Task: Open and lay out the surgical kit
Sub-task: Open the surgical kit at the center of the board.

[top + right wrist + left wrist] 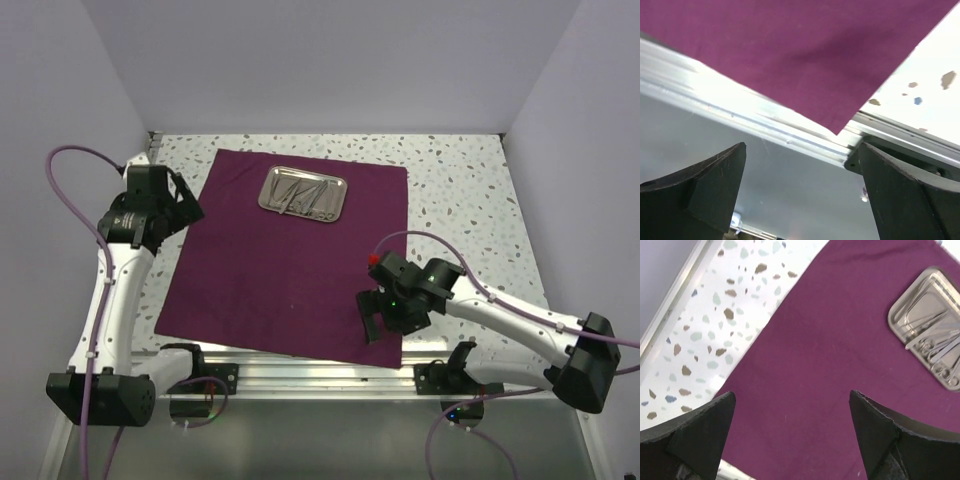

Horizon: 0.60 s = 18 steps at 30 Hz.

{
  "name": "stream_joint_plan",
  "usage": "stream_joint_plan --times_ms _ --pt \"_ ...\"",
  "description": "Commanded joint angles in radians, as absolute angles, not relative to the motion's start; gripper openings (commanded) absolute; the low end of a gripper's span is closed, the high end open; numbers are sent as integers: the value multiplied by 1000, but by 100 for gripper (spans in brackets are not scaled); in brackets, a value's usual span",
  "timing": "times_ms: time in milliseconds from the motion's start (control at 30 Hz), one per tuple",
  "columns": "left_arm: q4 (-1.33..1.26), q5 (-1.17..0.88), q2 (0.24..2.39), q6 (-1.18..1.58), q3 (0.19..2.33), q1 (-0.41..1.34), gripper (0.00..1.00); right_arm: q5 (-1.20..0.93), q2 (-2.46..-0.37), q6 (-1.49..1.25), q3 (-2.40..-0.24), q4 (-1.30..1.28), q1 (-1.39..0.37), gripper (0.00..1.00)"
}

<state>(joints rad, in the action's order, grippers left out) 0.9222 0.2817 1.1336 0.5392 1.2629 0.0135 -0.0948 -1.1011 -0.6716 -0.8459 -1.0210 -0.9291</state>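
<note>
The dark purple-maroon cloth wrap (pixel 290 255) lies spread flat on the speckled table. The small shiny steel tray (pixel 304 193) sits on its far part and holds slim silver tweezers and ring-handled scissors (pixel 939 347). My left gripper (pixel 187 208) is open and empty above the cloth's left edge; the cloth (pixel 830 355) and tray (pixel 900 315) show in the left wrist view. My right gripper (pixel 372 318) is open and empty over the cloth's near right corner (pixel 837 131), by the table's front rail.
An aluminium rail (pixel 300 375) runs along the table's near edge, with both arm bases bolted to it. White walls close the table on the left, back and right. Bare speckled tabletop (pixel 455 185) shows right of the cloth.
</note>
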Motion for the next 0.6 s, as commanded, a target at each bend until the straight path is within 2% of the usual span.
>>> stream_joint_plan --times_ms 0,267,400,567 --pt "962 252 1080 557 1194 15 100 -25 -1135 -686 -940 -1078 -930 98" --pt "775 94 1095 448 1146 23 100 135 -1265 -585 -1196 -1019 -928 98" --pt "583 -49 1262 396 1163 70 100 210 -1422 -505 -1319 -992 -925 98" --pt "456 -57 1541 282 1377 204 99 274 -1512 -411 -1434 -893 -914 98"
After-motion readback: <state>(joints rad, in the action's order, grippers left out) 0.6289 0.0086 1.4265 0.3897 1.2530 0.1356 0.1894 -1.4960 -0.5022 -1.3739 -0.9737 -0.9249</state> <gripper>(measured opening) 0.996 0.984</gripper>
